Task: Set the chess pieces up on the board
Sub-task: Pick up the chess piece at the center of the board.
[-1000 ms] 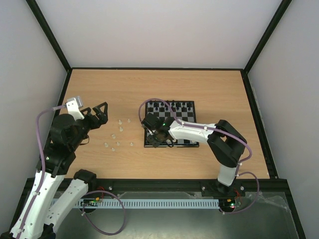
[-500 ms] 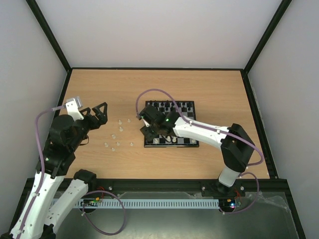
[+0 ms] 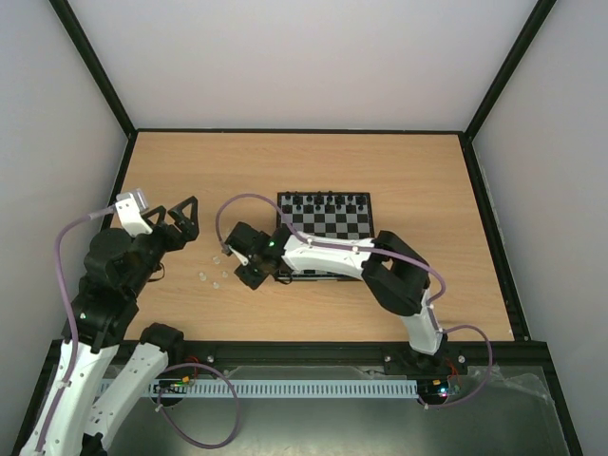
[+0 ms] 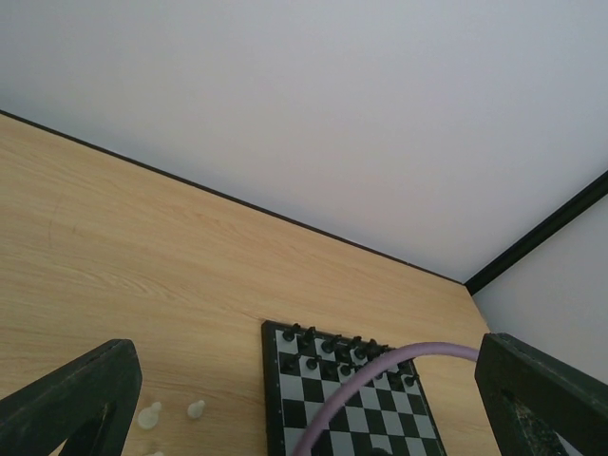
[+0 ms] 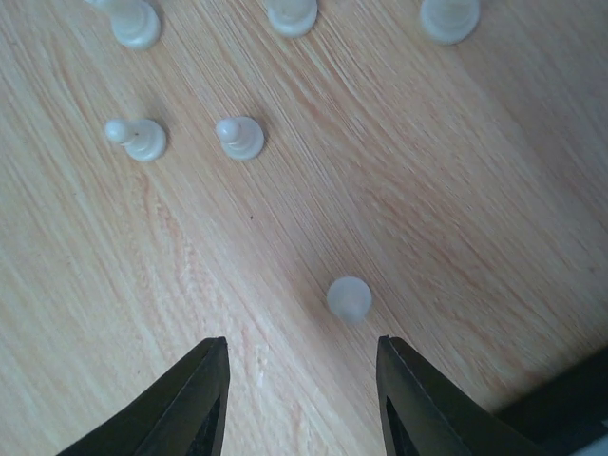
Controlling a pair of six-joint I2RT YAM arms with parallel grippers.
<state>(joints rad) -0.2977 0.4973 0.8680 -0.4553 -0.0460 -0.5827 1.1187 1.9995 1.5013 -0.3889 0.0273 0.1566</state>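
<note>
From the top camera I am watching the right arm reaching leftwards across the near edge of the board (image 3: pixel 344 224), and it is hiding the near rows from me. The right gripper (image 3: pixel 237 269) is hovering just off the board's left side, over the loose chess pieces (image 3: pixel 203 276) scattered on the table (image 3: pixel 427 180). Black chessmen (image 3: pixel 328 201) are standing along the board's far rows. The left gripper (image 3: pixel 190 220) is hanging further left, apart from the pieces, with its jaws spread wide and gripping nothing. A purple cable (image 3: pixel 237 198) is arching over the table by the board's left corner.

The left wrist camera is giving me a low look between its two dark fingers (image 4: pixel 71 399). They are standing far apart with only air between them. The board is lying ahead, partly crossed by the purple cable, and two white pieces are standing to its left. A pale wall (image 4: pixel 332 123) is filling the background.

The right wrist camera is looking down at a slant. Its fingertips (image 5: pixel 195 399) are parted and empty, and one of the chess pieces (image 5: pixel 350 298) is standing just beyond the gap. Five more are standing further off. I cannot tell what the dark corner at lower right is.
</note>
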